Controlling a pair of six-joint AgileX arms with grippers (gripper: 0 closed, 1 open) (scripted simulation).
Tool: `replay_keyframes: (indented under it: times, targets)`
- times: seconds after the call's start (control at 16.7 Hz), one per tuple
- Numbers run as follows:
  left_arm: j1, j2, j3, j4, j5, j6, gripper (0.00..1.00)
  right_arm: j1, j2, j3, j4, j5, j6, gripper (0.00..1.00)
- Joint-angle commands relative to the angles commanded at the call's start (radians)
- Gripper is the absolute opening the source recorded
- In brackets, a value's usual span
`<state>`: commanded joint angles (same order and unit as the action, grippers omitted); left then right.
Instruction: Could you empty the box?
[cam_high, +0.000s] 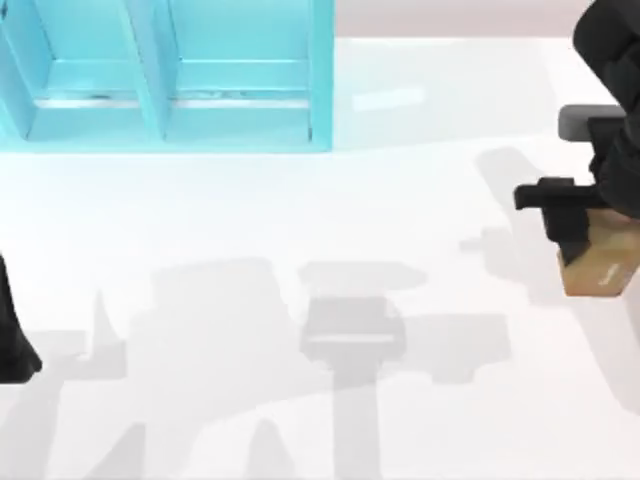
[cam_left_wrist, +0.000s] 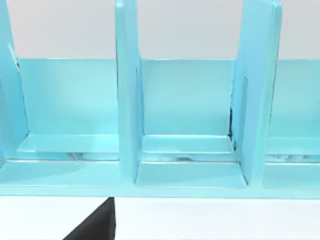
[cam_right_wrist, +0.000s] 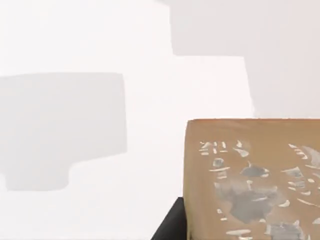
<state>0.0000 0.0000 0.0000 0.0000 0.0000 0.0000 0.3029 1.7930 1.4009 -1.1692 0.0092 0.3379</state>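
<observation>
The box (cam_high: 170, 80) is a light-blue open rack with upright dividers at the table's far left. The left wrist view faces its compartments (cam_left_wrist: 185, 150), and the ones in view hold nothing. A tan printed pack (cam_high: 603, 262) hangs at the table's right edge, gripped from above by my right gripper (cam_high: 572, 235). In the right wrist view the pack (cam_right_wrist: 250, 185) is close up over the white table, with one dark finger (cam_right_wrist: 170, 229) beside it. My left arm (cam_high: 12, 340) sits at the left edge, and a dark finger (cam_left_wrist: 95, 227) of its gripper points toward the box.
White table (cam_high: 330, 220) stretches between the box and the right arm, crossed by grey shadows of the arms. The box's right wall (cam_high: 322, 75) ends about mid-table at the back.
</observation>
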Motion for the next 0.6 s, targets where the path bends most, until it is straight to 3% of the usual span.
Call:
replay_keyframes:
  times: [0.36, 0.6]
  targets:
    - [0.000, 0.000, 0.000, 0.000, 0.000, 0.000, 1.00, 0.417, 0.061, -0.031, 0.085, -0.004, 0.411, 0.00]
    - [0.000, 0.000, 0.000, 0.000, 0.000, 0.000, 1.00, 0.558, 0.080, -0.045, 0.117, -0.007, 0.547, 0.00]
